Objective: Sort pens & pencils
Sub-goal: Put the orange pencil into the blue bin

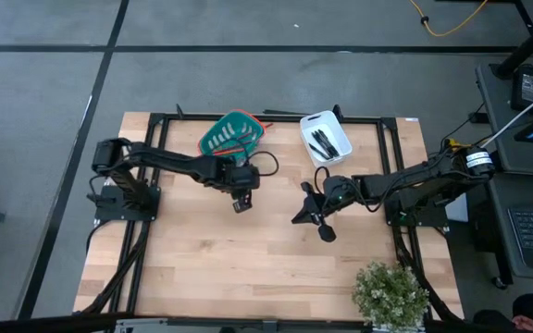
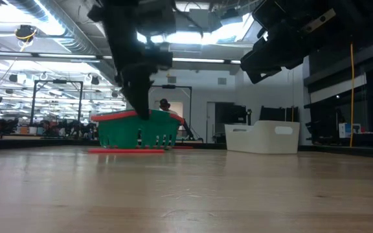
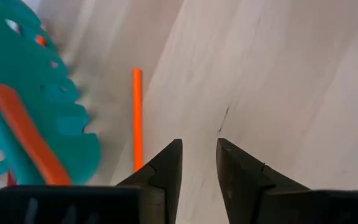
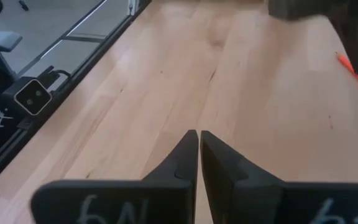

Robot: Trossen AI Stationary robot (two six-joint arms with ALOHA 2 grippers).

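An orange pencil (image 3: 137, 115) lies flat on the wooden table, just near of the green basket (image 1: 234, 134); in the low view the pencil (image 2: 127, 151) shows in front of the basket (image 2: 138, 133). My left gripper (image 3: 199, 144) hangs open above the table beside the pencil's near end, pointing steeply down with nothing between its fingers; in the high view my left gripper (image 1: 241, 203) is near of the basket. Several black pens (image 1: 322, 143) lie in the white bin (image 1: 339, 129). My right gripper (image 4: 199, 134) hovers shut over bare wood right of the table's centre.
The basket and the white bin (image 2: 262, 137) stand side by side at the table's far edge. A potted plant (image 1: 391, 294) sits at the near right corner. A black frame (image 1: 155, 120) runs around the table.
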